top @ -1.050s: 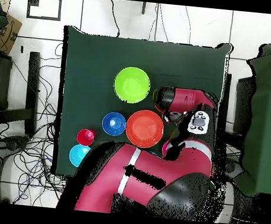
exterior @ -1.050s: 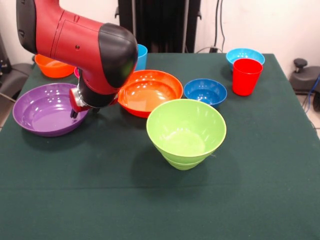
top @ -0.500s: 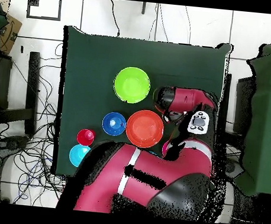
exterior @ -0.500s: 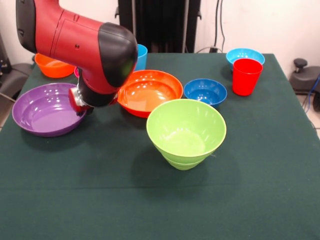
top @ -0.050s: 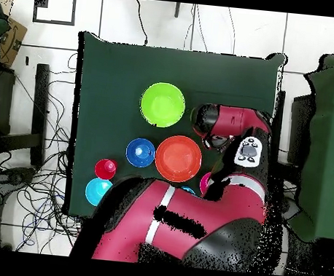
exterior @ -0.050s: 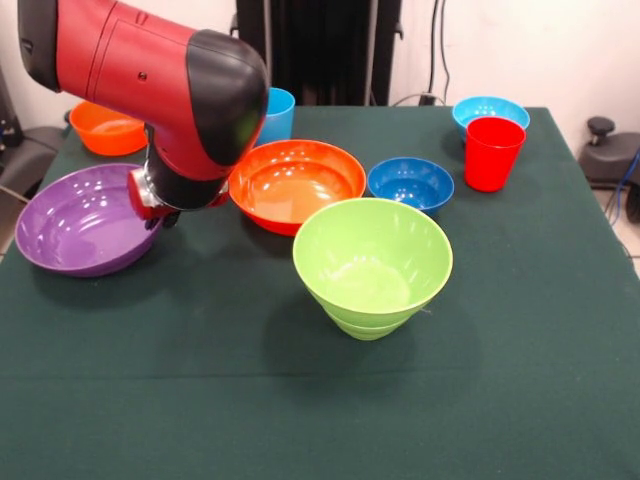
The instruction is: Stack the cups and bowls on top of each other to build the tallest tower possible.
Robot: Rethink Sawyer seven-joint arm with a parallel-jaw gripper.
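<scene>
Claw at right rim of large glossy purple plastic bowl on green surface, grip state unreadable behind arm. Step, likely: picking it up. Next: carry to large orange bowl.

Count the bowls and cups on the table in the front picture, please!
Bowls: 6: purple bowl, large orange bowl, small orange bowl, dark blue bowl, light blue bowl, lime green bowl
Cups: 2: light blue cup, red cup
Total: 8
Another lime bowl may nest under it; cannot tell.
</scene>
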